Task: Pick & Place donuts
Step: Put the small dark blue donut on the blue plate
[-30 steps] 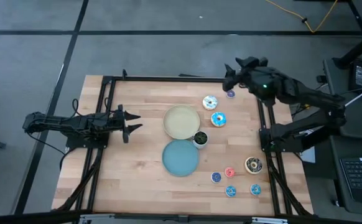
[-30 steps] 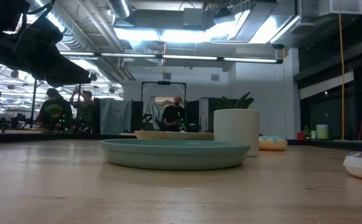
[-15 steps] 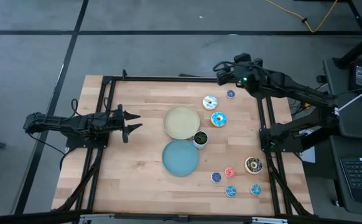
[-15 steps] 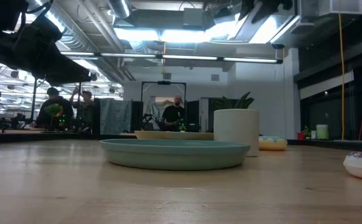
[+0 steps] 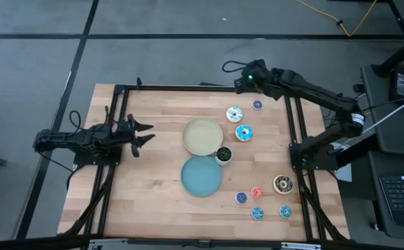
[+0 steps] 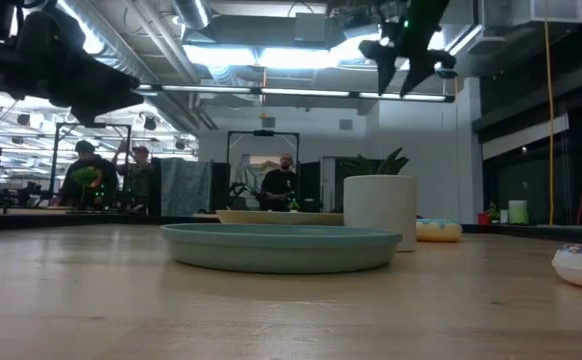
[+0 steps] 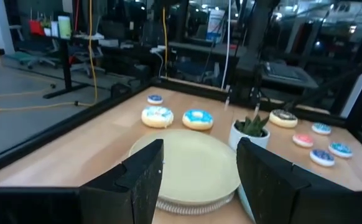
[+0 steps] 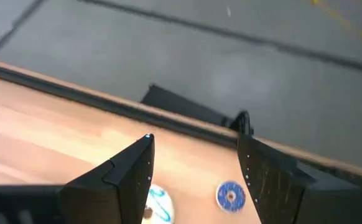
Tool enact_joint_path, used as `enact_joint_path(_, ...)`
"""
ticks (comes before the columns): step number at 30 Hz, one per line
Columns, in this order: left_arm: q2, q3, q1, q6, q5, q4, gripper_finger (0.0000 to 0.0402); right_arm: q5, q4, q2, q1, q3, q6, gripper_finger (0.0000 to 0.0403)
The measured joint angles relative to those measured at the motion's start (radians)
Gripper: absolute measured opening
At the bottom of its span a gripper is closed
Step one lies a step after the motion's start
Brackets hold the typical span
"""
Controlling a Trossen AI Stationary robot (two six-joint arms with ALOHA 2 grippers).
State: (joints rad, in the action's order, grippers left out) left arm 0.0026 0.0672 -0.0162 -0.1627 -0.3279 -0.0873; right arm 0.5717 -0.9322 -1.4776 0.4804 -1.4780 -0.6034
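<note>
The right pincer (image 5: 238,78) hangs open and empty above the far edge of the surface (image 5: 153,180), just left of the tiny blue donut (image 5: 257,105) and beyond the white donut (image 5: 234,114) and the light-blue donut (image 5: 243,132). In its wrist view the two fingers (image 8: 125,171) stand well apart, with the tiny blue donut and part of the white donut between them. I judge this the approach step: no donut is held and none lies on either plate.

The other donuts wait at the near right: a brown donut (image 5: 282,184), a pink one (image 5: 256,192) and three tiny blue ones (image 5: 257,213). The cream plate (image 5: 203,135) and blue plate (image 5: 201,175) sit mid-surface, with a small planter (image 5: 223,154) between them.

The left pincer (image 5: 141,134) waits open at the left side, facing the plates.

Next, the right pincer probably has to drop and centre over one far donut, most likely the white or tiny blue one, then close on it.

No brand, label or writing can be read.
</note>
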Motion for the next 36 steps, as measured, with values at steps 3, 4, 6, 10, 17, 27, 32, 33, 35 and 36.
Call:
enact_joint_path(3,-0.002,0.0,0.0,0.0,0.0,0.005,0.0196,-0.035,-0.037,-0.025,0.055,0.0,-0.034,0.0232)
enact_joint_path(4,-0.002,0.0,0.0,0.0,0.0,0.009,0.0196,-0.04,-0.049,-0.034,0.07,0.0,-0.045,0.0232)
enact_joint_path(6,-0.002,0.0,0.0,0.0,0.0,0.006,0.0196,-0.043,-0.063,-0.049,0.097,0.0,-0.05,0.0232)
enact_joint_path(10,-0.002,0.0,0.0,0.0,0.0,0.008,0.0196,-0.046,-0.08,-0.071,0.148,0.0,-0.048,0.0232)
enact_joint_path(17,0.0,0.0,0.0,0.0,0.0,0.008,0.0196,-0.111,-0.09,-0.094,0.255,0.0,-0.04,0.0232)
enact_joint_path(27,0.0,0.0,0.0,0.0,0.0,0.008,0.0196,-0.223,-0.092,-0.145,0.387,0.0,0.086,0.0232)
enact_joint_path(32,0.0,0.0,0.0,0.0,0.0,0.008,0.0196,-0.256,-0.118,-0.188,0.407,0.001,0.09,0.0232)
enact_joint_path(33,0.0,0.0,0.0,0.0,0.0,0.008,0.0196,-0.257,-0.125,-0.198,0.407,0.001,0.09,0.0232)
enact_joint_path(35,0.0,0.0,0.0,0.0,0.0,0.008,0.0196,-0.257,-0.139,-0.219,0.407,0.001,0.089,0.0232)
enact_joint_path(36,0.0,0.0,0.0,0.0,0.0,0.008,0.0196,-0.26,-0.149,-0.229,0.407,0.001,0.086,0.0232)
